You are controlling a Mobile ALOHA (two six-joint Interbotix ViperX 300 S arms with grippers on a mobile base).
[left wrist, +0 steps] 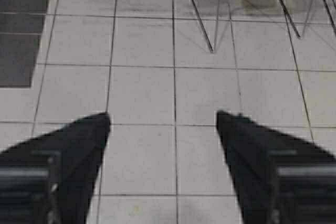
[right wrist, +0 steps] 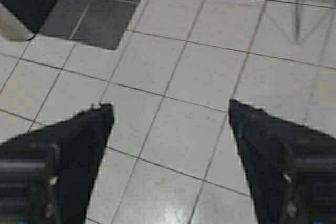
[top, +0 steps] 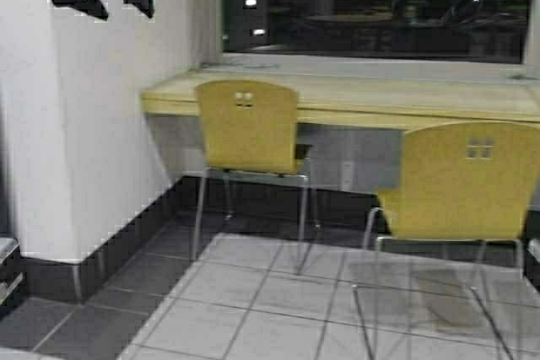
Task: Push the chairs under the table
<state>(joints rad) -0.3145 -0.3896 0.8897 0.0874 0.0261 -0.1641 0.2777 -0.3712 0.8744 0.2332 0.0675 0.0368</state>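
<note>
Chairs both out from the tabletop: left chair close to its front edge, seat partly under; right chair farther back from it, on the tiled floor. Left end effector and right end effector both spread apart, holding nothing, above floor tiles.
</note>
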